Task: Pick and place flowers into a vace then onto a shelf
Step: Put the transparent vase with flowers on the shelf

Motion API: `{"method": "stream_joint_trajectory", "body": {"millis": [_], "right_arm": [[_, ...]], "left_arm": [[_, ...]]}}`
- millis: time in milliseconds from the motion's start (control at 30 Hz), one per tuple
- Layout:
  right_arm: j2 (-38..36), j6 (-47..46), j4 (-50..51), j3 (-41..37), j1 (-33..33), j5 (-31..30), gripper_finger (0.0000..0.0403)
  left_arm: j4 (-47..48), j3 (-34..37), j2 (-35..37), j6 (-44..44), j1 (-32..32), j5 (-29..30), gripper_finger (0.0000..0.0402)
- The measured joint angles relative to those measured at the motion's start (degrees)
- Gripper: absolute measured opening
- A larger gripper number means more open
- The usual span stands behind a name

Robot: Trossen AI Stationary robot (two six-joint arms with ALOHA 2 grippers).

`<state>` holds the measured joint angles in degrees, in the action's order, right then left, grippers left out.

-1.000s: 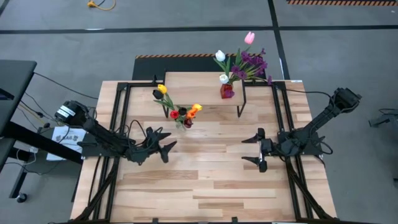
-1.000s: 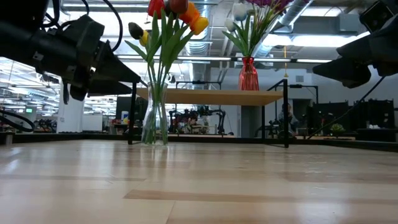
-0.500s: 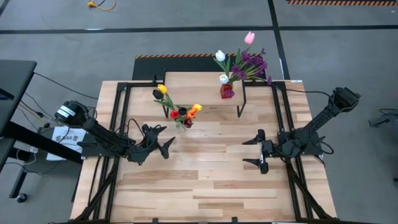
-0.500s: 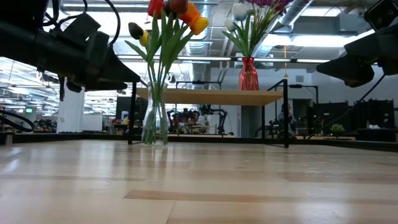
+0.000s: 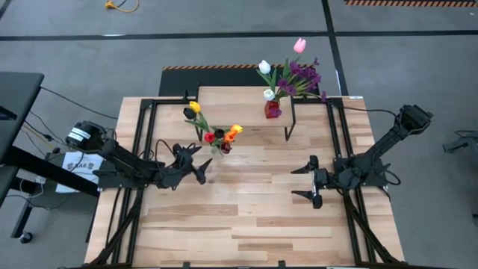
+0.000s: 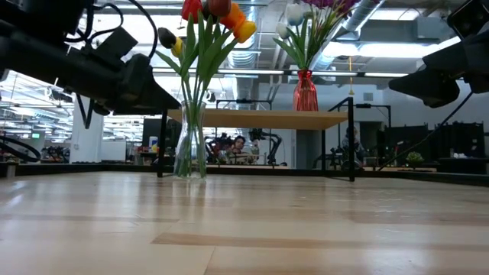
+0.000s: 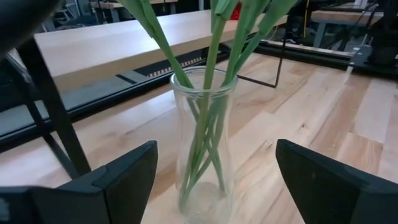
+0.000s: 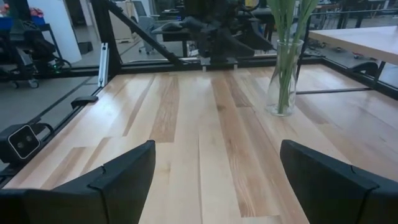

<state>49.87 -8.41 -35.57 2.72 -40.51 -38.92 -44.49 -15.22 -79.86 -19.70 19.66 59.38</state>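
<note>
A clear glass vase stands by its base on the tabletop, holding tulips with red, yellow, orange and dark heads. My left gripper is open just left of it. In the left wrist view the clear vase stands ahead between the two spread fingers, and neither touches it. A red vase with white and pink tulips and purple sprigs stands on the shelf. My right gripper hovers open over the table's right half, away from both vases.
The shelf's thin black legs stand just behind the clear vase. Black frame rails run along both table sides. Bare planks lie toward the near edge. People and benches show in the room beyond.
My left gripper has moved toward the far edge, closing in on the clear vase while staying open. The right arm and both vases have kept still.
</note>
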Motion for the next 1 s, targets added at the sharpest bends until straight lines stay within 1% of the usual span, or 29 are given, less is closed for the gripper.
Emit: {"method": "stream_joint_trajectory", "body": {"millis": [167, 467, 633, 767, 1000], "right_arm": [[0.0, 0.0, 0.5, 0.0, 0.0, 0.0, 0.0335], [0.0, 0.0, 0.9, 0.0, 0.0, 0.0, 0.0335], [0.0, -0.1, 1.7, 0.0, 0.0, 0.0, 0.0335], [0.0, -0.1, 2.1, 0.0, 0.0, -0.1, 0.0335], [0.0, -0.1, 2.1, 0.0, 0.0, -0.1, 0.0335]], "left_arm": [[0.0, 0.0, 0.0, 0.0, -3.0, -4.8, 0.0318], [0.0, 0.0, 0.0, 1.1, -7.0, -7.0, 0.0318], [-2.4, 0.0, 0.0, 3.3, -9.0, -11.1, 0.0318], [-4.5, 0.0, 0.0, 5.9, -10.3, -12.8, 0.0318], [-4.6, 0.0, 0.0, 7.1, -12.7, -17.2, 0.0318]]}}
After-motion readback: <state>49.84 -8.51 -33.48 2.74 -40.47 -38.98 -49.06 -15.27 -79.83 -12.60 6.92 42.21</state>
